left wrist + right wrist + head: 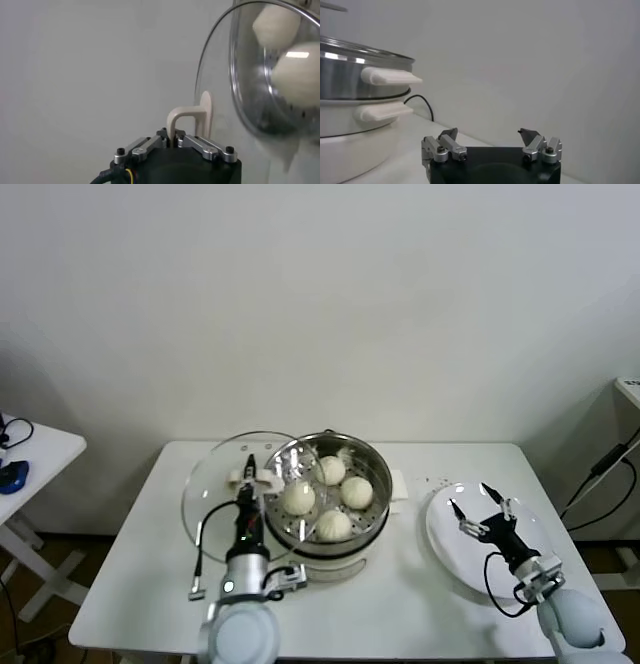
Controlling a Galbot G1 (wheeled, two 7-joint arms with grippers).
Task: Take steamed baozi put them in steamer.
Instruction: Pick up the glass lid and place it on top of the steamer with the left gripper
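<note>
The left gripper [247, 475] pinches the white handle of the glass lid [215, 494], held tilted over the steamer's [372, 459] left rim at frame centre. Four baozi [334, 496] sit inside the steamer. The right gripper [482, 506], fingers spread, hovers over the plate [445, 546] at lower right. All stand on a white table [140, 574] before a plain white wall [320, 294].

Four smooth cream-white steamed baozi [337, 494] sit clustered inside the steamer [372, 519]; shiny round steel basket on white base, mid-table.
</note>
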